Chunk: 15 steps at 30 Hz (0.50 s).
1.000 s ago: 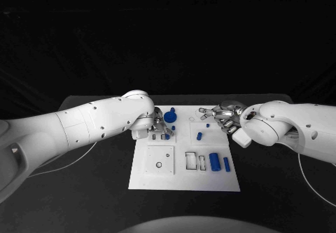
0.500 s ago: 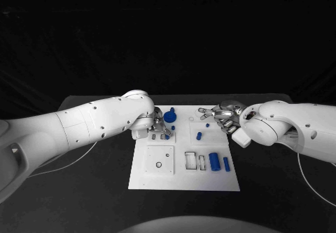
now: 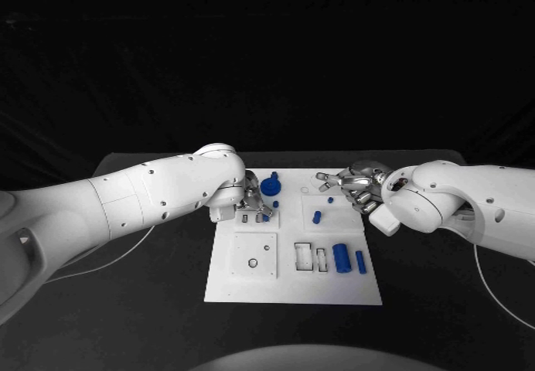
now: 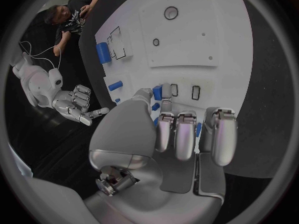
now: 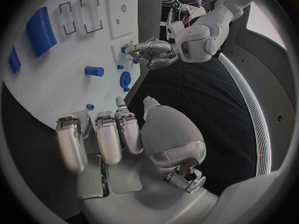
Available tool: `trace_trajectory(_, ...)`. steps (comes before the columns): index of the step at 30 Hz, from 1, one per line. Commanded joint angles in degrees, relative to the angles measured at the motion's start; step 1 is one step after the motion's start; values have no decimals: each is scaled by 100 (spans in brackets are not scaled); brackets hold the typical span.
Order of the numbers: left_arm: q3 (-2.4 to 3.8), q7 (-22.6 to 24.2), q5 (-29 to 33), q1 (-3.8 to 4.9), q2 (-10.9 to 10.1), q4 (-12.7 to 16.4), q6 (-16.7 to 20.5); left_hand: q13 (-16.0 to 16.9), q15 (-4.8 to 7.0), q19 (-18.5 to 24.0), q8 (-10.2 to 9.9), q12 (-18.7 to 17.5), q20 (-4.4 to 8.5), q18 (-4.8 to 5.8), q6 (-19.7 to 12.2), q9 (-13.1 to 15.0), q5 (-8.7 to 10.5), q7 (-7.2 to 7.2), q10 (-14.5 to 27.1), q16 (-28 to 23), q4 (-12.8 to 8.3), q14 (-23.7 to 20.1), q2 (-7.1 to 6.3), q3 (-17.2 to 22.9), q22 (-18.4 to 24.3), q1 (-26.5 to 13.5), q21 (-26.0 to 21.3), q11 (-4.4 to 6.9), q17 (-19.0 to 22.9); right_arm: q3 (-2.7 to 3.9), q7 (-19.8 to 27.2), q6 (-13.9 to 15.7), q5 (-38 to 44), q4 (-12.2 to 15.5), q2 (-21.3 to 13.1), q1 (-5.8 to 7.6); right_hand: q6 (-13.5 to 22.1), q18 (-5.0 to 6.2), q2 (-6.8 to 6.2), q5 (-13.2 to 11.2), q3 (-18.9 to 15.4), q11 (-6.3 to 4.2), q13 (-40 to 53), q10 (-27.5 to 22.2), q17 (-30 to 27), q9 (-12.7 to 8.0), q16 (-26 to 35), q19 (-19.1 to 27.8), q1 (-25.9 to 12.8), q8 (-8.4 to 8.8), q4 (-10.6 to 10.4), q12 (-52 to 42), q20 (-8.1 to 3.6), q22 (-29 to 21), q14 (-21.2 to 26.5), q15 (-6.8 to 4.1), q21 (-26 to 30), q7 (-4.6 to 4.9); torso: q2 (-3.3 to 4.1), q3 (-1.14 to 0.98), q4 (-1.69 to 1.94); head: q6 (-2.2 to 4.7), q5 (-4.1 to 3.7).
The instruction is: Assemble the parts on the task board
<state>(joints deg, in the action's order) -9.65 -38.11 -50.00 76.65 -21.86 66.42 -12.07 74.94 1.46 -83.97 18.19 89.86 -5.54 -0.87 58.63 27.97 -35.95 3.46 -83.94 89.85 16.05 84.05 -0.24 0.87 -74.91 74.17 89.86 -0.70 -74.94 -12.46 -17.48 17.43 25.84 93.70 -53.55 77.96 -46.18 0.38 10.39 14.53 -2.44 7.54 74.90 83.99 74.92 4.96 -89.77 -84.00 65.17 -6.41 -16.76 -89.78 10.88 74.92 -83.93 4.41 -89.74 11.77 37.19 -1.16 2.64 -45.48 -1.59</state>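
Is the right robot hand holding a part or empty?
Empty: the right robot hand hovers over the board edge, fingers apart, nothing between them.

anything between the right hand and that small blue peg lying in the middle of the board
A smaller blue part does. The right hand hovers over the task board at its far right edge, fingers apart and empty, and that smaller part stands between it and the small blue peg.

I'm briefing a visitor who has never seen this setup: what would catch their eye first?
The white task board lies mid-table, dotted with small blue parts; the largest, a blue cylinder, lies near its front right. The left hand works at small slots by the board's far left, while the right hand hovers over its far right edge.
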Motion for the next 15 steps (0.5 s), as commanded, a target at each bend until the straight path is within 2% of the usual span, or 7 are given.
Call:
trace_trajectory(1, 1, 97, 29, 0, 13, 1, -63, 1506, 42, -603, 34, 14, 44, 87, -44, 37, -100, -7, -606, 15, 13, 595, -8, 49, -1509, 81, 14, 46, -1506, -2, -35, -75, 52, 0, -6, -5, 22, -38, 61, 17, -29, 45, 1510, 601, 1508, 5, -23, -600, -10, -35, 6, -22, 21, 1508, -607, 45, -26, 10, 4, 1, 1, -1, -5)
trace_trajectory(7, 1, 153, 29, 0, -5, 1, -38, 1506, 52, -603, 78, 14, 51, 87, -31, 121, -254, -25, -606, 15, -6, 595, -67, 160, -1509, 220, 14, 60, -1506, -3, -42, -75, 52, -7, -14, -7, 24, -38, 67, 18, -31, 45, 1510, 601, 1508, 6, -23, -600, -10, -38, 6, -22, 21, 1508, -607, 45, -26, 10, 5, 0, 6, 2, -12)
trace_trajectory(15, 2, 261, 31, 1, -79, 37, 70, 1506, 60, -603, 99, 14, 57, 87, -26, 164, -297, -34, -606, 15, -24, 595, -102, 227, -1509, 303, 14, 69, -1506, -5, -49, -82, 52, -23, -15, -29, 26, -38, 73, 19, -33, 45, 1510, 601, 1508, 6, -23, -600, -10, -40, 6, -22, 22, 1508, -607, 45, -26, 10, 1, 0, 2, 3, -12)
